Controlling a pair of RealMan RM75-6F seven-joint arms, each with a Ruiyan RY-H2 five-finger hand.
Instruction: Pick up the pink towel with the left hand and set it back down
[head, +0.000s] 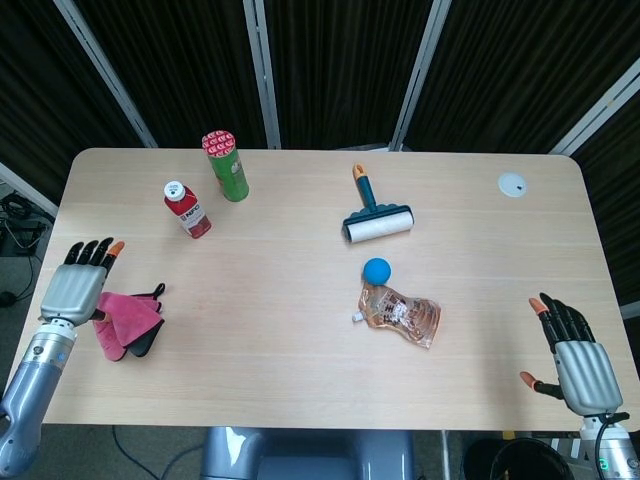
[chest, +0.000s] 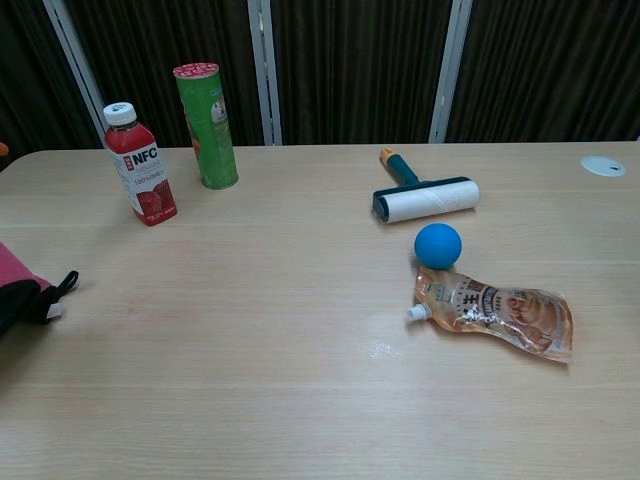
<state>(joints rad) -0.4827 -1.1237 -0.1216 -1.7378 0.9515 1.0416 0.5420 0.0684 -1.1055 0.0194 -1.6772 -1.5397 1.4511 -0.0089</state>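
Note:
The pink towel (head: 122, 318), crumpled and with a black edge and strap, is at the table's left front edge. My left hand (head: 73, 289) lies over the towel's left side and holds it, fingers stretched toward the far side. The chest view shows only a corner of the pink towel (chest: 12, 276) at its left border, and an orange fingertip of my left hand. My right hand (head: 577, 358) hangs over the table's right front corner, fingers spread and holding nothing.
A red juice bottle (head: 187, 209) and a green canister (head: 226, 166) stand at the back left. A lint roller (head: 377, 220), a blue ball (head: 376, 270) and a drink pouch (head: 403, 316) occupy the middle. A white disc (head: 512, 184) lies at the back right.

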